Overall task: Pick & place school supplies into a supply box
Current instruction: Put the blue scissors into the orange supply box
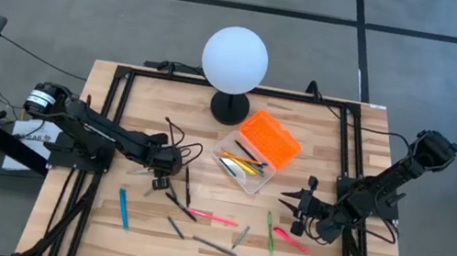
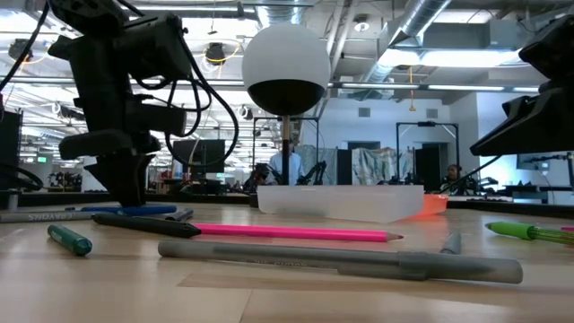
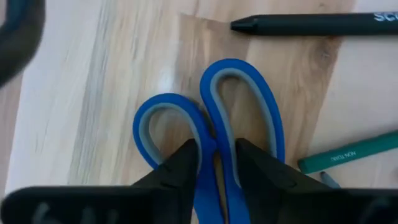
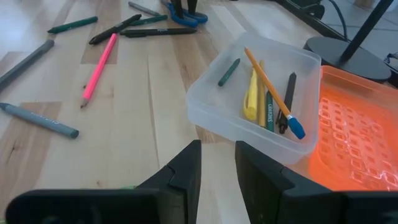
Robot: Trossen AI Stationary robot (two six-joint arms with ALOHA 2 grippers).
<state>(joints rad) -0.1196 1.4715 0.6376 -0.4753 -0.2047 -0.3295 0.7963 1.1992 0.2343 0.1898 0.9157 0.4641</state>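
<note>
Right wrist view: supply box (image 4: pixel 217 112) holds pencils (image 4: pixel 270 90), markers.

One camera is looking straight down at the whole desk (image 1: pixel 99 237). Another is peeking low across it. Two are riding the wrists, very close. All are seeing pens.

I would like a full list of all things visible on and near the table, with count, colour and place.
supply box: one, clear, table centre, holding several pens
lid: one, orange, beside the box
scissors: one pair, blue handles, at the left gripper
loose pens and pencils: about ten, mixed colours, front of table
globe lamp: one, white, black base, table rear
left gripper: fingers astride the scissors
right gripper: front right, holding nothing
</note>
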